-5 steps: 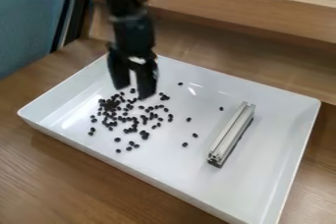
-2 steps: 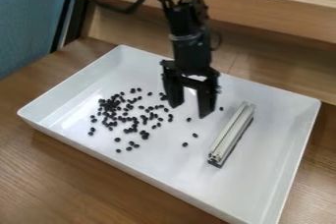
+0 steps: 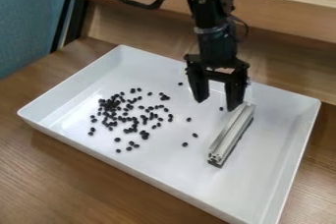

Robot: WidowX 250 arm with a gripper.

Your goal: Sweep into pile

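Pincer (image 3: 215, 105) spread apart, I hold it over the far part of the white tray (image 3: 190, 171), its tips near the upper end of the silvery bar (image 3: 231, 134), while dark beans (image 3: 111, 104) lie loosely scattered to the bar's left in view.

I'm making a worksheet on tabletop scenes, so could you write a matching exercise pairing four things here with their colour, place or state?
1. Metal bar
2. Black beans
3. Tray
4. Gripper

A. White, on the wooden table
B. Open, over the tray
C. Silver, lying at a slant in the tray
D. Scattered, with one denser clump

Pairs: 1-C, 2-D, 3-A, 4-B
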